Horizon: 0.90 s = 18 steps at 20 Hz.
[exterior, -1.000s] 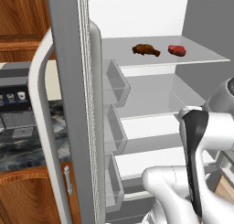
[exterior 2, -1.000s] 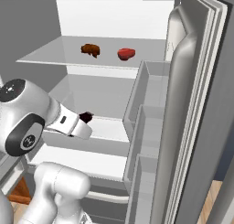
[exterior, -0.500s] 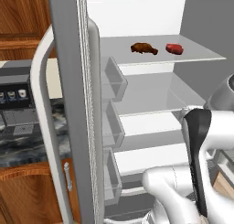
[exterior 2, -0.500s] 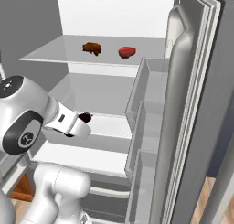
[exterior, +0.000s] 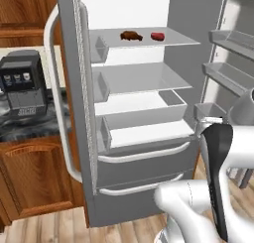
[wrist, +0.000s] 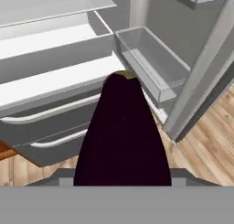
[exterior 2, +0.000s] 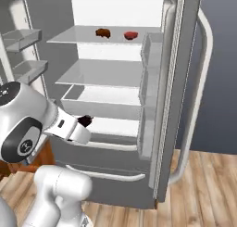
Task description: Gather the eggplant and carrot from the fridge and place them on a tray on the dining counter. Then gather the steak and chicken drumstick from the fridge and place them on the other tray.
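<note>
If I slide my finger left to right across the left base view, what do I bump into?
Coffee machine → white fridge door handle → chicken drumstick → steak → robot arm.

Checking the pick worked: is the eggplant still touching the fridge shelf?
Apart. In the hand view the eggplant sits at the tool, clear of the fridge shelves behind it.

We see the fridge [exterior: 74, 113] in plain grey with white shelves and long white handles, and the eggplant [wrist: 122, 136] so dark a purple it looks nearly black, tipped in dull yellow-green. On the top shelf sit a golden-brown chicken drumstick [exterior: 131, 35] and a red steak [exterior: 158, 36]; the floor [exterior 2: 203, 189] is pale wood planks.
</note>
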### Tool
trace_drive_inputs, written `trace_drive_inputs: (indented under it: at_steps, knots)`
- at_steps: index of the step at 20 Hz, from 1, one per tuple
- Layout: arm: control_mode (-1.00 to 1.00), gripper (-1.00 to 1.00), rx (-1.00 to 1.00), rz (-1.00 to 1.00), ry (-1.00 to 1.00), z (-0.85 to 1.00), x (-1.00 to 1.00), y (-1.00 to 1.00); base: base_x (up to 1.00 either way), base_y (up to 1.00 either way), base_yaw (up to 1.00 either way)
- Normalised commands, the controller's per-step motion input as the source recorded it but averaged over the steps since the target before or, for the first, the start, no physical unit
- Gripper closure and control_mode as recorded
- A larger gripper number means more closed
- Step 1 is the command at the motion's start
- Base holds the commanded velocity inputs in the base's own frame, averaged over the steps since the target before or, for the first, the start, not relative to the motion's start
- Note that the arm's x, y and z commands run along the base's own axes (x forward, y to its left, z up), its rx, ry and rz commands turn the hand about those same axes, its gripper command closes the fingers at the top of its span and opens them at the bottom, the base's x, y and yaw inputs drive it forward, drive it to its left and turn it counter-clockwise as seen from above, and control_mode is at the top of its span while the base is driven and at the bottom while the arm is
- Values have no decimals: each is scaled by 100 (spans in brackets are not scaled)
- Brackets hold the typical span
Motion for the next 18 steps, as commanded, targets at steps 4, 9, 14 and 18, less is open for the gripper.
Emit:
trace_drive_inputs:
  at_steps: [4, 9, 14, 18]
  knots:
    - [100, 100, 0, 0, 0, 0, 0, 0, -100, 0, -35]
    - [100, 100, 0, 0, 0, 0, 0, 0, -85, -3, -46]
    - [100, 100, 0, 0, 0, 0, 0, 0, -56, -24, -48]
    - [100, 100, 0, 0, 0, 0, 0, 0, -10, -36, -46]
